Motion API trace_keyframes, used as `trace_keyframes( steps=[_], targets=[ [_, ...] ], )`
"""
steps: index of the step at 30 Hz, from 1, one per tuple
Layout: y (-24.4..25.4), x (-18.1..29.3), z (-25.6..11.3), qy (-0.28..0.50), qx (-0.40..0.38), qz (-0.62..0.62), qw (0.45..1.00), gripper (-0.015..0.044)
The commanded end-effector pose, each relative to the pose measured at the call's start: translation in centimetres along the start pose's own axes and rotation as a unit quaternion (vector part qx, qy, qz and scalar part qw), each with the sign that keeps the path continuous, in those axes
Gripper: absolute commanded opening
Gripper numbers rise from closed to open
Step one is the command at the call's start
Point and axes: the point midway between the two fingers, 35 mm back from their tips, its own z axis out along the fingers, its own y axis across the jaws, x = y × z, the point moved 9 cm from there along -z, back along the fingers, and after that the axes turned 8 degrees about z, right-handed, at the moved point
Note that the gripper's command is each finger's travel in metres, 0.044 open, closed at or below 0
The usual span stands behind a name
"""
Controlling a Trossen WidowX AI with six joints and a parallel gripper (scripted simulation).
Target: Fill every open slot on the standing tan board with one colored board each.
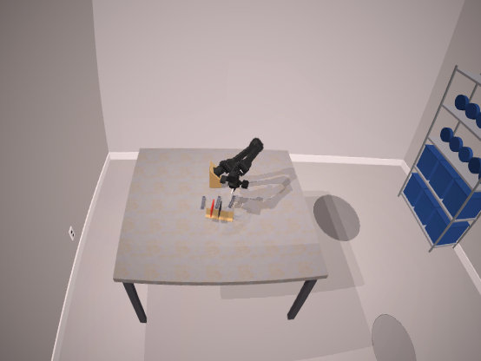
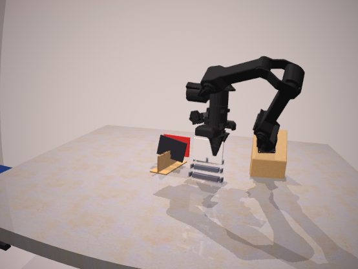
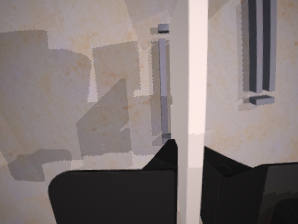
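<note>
your tan board [image 1: 229, 216] [image 2: 164, 160] like smooth wood, your black gripper [image 1: 233, 190] [image 2: 214, 152] [image 3: 178, 145] matt plastic, your tabletop [image 1: 182, 252] [image 2: 97, 194] [image 3: 30, 100] faintly glossy, stone-like

In the wrist view the top edge cuts off the white board [image 3: 197, 75] [image 2: 207, 149], whose upper end the hand [image 3: 178, 145] [image 2: 214, 154] [image 1: 233, 189] hides in part from the exterior camera, and its notch is too small to tell from above.

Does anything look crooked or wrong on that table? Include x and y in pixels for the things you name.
Yes: the black board [image 1: 220, 209] [image 2: 172, 149] in the tan board [image 1: 226, 219] [image 2: 163, 160] looks askew, its top edge sloping more steeply than that of the red board [image 1: 212, 208] [image 2: 177, 138] behind it.
</note>
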Motion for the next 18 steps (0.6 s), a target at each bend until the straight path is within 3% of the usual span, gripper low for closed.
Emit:
trace_keyframes(
  steps=[1,18],
  targets=[
    [0.0,-0.1,-0.8,0.0,0.001,0.0,1.0,0.0],
    [0.0,-0.1,-4.9,0.0,0.002,0.0,1.0,0.0]
  ],
)
